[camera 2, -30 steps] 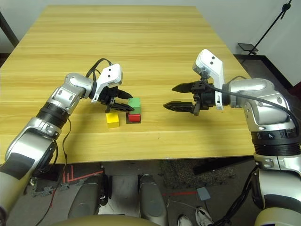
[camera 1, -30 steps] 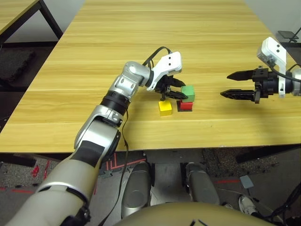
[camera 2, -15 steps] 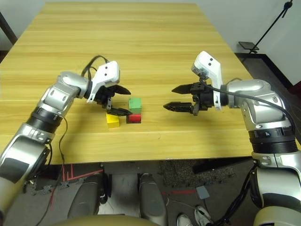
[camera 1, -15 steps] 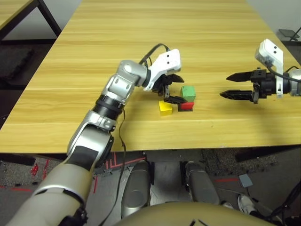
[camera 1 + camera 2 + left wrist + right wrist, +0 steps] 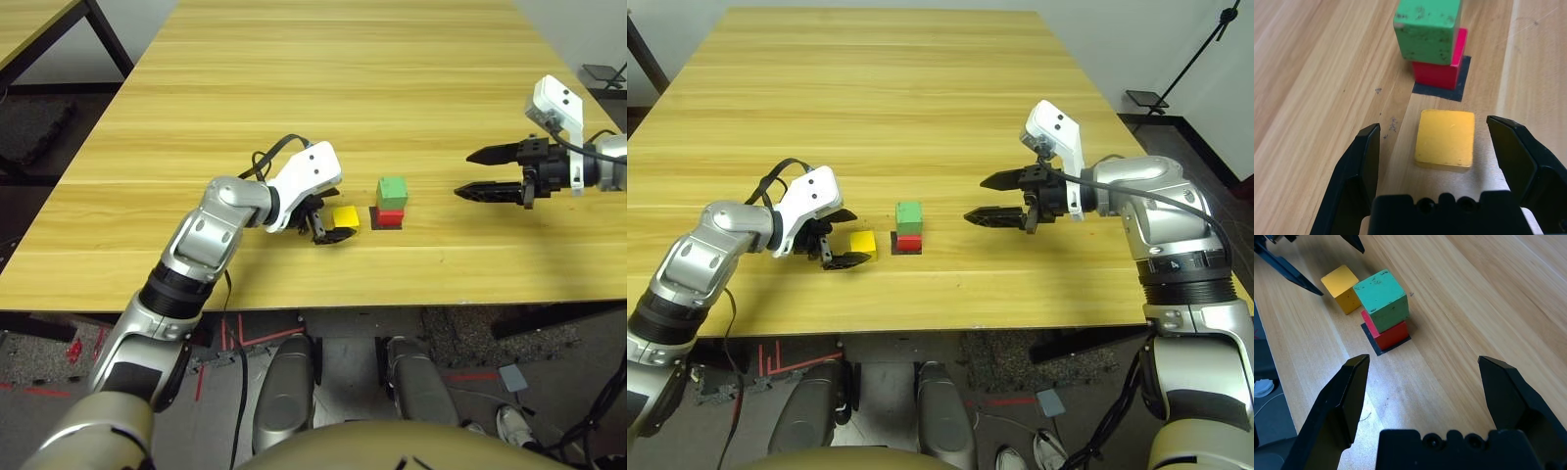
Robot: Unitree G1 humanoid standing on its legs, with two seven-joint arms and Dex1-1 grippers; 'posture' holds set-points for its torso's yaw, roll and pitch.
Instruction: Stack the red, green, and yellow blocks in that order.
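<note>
With the green block [image 5: 1427, 34] seated on the red block [image 5: 1437, 73], one placement remains: the yellow block [image 5: 1445, 139] rests on the table [image 5: 294, 98] between the left gripper's [image 5: 1433, 122] wide-open, empty fingers.

Bright, even light; soft shadows (faint glare).

No readable text, labels, brands or signs.

The right forearm [image 5: 614, 162] is cut off in left eye view.
</note>
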